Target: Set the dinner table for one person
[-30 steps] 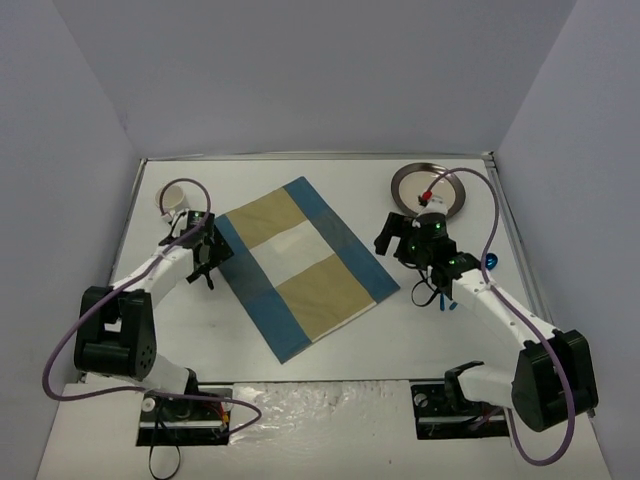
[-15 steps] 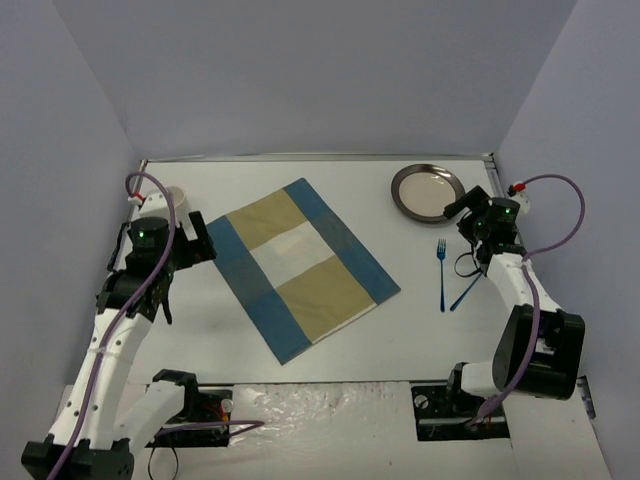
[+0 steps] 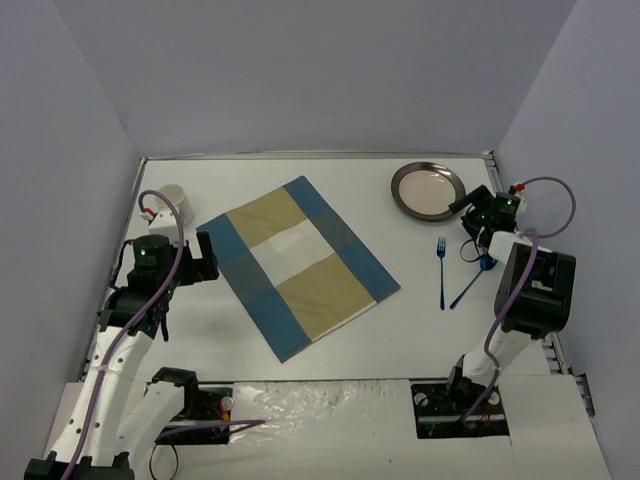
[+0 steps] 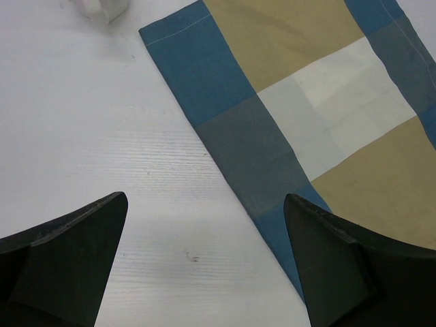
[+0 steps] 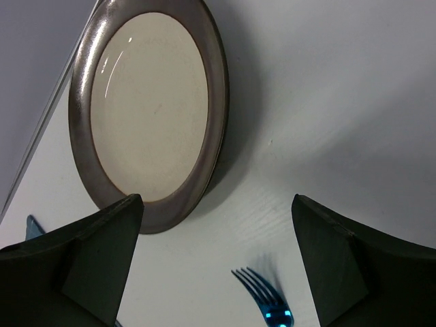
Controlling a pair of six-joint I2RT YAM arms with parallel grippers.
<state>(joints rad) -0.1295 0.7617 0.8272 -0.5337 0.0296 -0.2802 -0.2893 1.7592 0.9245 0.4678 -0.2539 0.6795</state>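
Observation:
The dinner table point(image 3: 400, 340) is a white top. A blue-and-tan striped mat point(image 3: 295, 265) lies askew at its middle. A brown-rimmed plate point(image 3: 428, 190) sits at the far right. A blue fork point(image 3: 441, 272) and a blue spoon point(image 3: 470, 285) lie below it. A white cup point(image 3: 172, 197) stands at the far left. My left gripper point(image 3: 205, 258) is open and empty over bare table beside the mat's left edge point(image 4: 231, 136). My right gripper point(image 3: 468, 208) is open and empty, just right of the plate point(image 5: 146, 109), above the fork tines point(image 5: 266, 296).
Grey walls close in the table on three sides. A thin metal rim point(image 3: 300, 157) runs along the far edge. The cup's base shows at the top of the left wrist view point(image 4: 99, 8). A blue utensil tip point(image 5: 33, 225) shows at the left of the right wrist view.
My left arm lifted and drew back to the mat's left edge. My right arm swung from the mat's right side out to the far right, beside the plate. Fork and spoon are now uncovered.

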